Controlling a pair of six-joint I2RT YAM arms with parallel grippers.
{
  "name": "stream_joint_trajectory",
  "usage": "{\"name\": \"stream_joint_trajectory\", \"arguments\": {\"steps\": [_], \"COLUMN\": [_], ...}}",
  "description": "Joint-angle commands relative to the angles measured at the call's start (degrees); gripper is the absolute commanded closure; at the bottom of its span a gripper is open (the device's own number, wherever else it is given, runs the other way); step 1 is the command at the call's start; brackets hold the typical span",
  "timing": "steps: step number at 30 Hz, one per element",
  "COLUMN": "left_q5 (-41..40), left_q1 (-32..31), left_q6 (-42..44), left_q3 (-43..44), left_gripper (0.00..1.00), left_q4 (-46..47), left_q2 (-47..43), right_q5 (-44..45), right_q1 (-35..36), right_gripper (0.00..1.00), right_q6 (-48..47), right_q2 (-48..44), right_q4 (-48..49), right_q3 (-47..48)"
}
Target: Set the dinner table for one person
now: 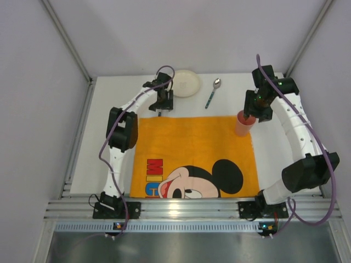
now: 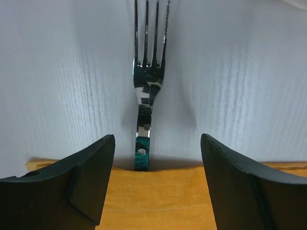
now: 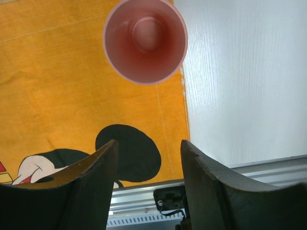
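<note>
Top view: white tabletop [image 1: 227, 93] fills the middle of the frame, between the grey walls and the aluminium rail along the bottom. Orange Mickey Mouse placemat [image 1: 192, 148] lies flat at centre, with bare tabletop on the left, right and upper sides.

Left pincer [image 1: 160, 105] sits at the placemat's upper left edge, pointing down. Left wrist view: left pincer [image 2: 158, 143] is spread wide, with black fingers [image 2: 91, 167] at lower left and lower right and nothing gripped. Fork [image 2: 146, 91] lies on the tabletop [image 2: 72, 72] in the gap, tines toward the top of the frame, touching neither finger. Its teal handle end meets the placemat [image 2: 158, 196] edge; can't tell whether it runs under the cloth.

Right pincer [image 1: 258, 112] is at the upper right, just beside the pink cup [image 1: 244, 121]. Cup stands upright on the placemat's upper right corner. Right wrist view: right pincer [image 3: 148, 148] is parted and holds nothing. Cup [image 3: 145, 40] is at top centre, clear of the fingertips, its rim close to the placemat [image 3: 62, 86] edge. Bare tabletop [image 3: 240, 86] is on the right.

White plate [image 1: 185, 83] is at upper centre of the top view. Teal-handled spoon [image 1: 213, 92] lies just right of it, apart from it, bowl toward the top.
</note>
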Motion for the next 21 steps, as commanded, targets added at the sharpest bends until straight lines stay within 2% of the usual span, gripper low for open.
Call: {"name": "stream_joint_trajectory", "arguments": {"steps": [1,6,7,9,10,11,14,18,21], "left_q5": [-5.7,-3.7,-1.9,-1.1,-0.4,0.0,1.9,-0.3,-3.2], "left_q1": [1.3,2.1,2.6,3.1,3.3,3.3,4.0,5.5,7.9], "left_q6": [2.1,2.2,2.0,1.6,1.7,2.0,1.8,0.9,-0.7], "left_q3": [3.3,3.2,2.9,1.4,0.8,0.4,0.4,6.4,10.2], "left_gripper": [0.24,0.31,0.39,0.48,0.63,0.7,1.0,1.0,1.0], "left_q4": [-0.5,0.4,0.5,1.7,2.2,2.9,3.8,3.1,4.0], "left_q2": [0.6,3.0,3.2,3.3,3.4,3.5,4.3,2.1,-4.2], "right_q5": [1.6,0.7,-0.6,-6.3,-7.9,-9.0,-13.0,-16.2,-16.1], "right_q1": [-1.4,-1.4,-1.4,-1.0,-0.8,-0.1,0.9,2.2,4.0], "right_gripper": [0.45,0.46,0.47,0.46,0.46,0.45,0.45,0.45,0.45], "right_q6": [-0.8,-0.8,-0.8,-1.3,-1.2,-1.1,0.2,1.7,2.1], "right_q2": [0.1,4.5,5.2,7.4,8.3,9.2,15.6,20.4,21.4], "right_q4": [-0.1,-0.6,-0.5,1.4,2.0,2.6,2.2,1.5,1.5], "right_q3": [3.6,9.2,11.8,14.6,17.8,19.6,26.8,32.5,32.3]}}
